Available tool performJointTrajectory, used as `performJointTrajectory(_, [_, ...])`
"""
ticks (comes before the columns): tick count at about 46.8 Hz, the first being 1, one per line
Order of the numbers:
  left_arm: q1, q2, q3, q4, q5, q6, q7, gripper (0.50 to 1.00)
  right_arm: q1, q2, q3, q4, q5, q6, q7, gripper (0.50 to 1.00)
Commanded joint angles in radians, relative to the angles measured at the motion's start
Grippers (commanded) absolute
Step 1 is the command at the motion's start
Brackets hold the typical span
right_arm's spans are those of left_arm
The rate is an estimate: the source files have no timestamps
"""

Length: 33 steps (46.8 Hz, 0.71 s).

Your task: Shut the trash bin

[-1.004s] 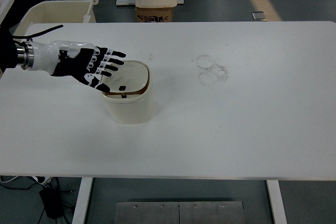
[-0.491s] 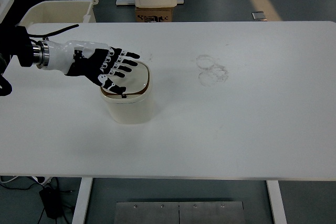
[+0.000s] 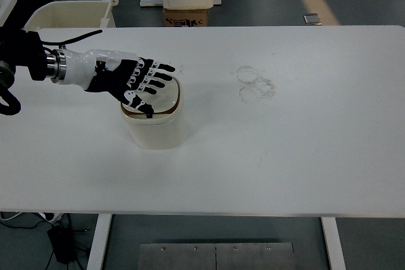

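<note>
Behind trash bin (image 3: 155, 124): box (image 3: 187, 17), tub (image 3: 69, 14).

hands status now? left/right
Left hand: open, fingers spread flat over the bin lid, gripping nothing.
Right hand: not in view.

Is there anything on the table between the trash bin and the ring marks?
No. In the head view, only bare table lies between the trash bin and the ring marks.

The left robot hand (image 3: 130, 80) hides the near-left part of the trash bin (image 3: 155, 124) lid. Whether its fingers touch the lid cannot be told. The table (image 3: 285, 156) is cut off at the right edge.
</note>
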Motion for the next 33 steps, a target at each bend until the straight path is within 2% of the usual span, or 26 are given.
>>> performJointTrajectory(1, [0.0, 0.001, 0.0, 0.0, -0.001, 0.0, 0.0, 1.0, -0.001, 0.0, 0.0, 0.0, 0.0, 0.0, 0.0, 0.991])
performJointTrajectory(33, [0.023, 0.003, 0.002, 0.0, 0.0, 0.006, 0.0, 1.0, 0.001, 0.0, 0.0, 0.0, 0.002, -0.001, 0.0, 0.991])
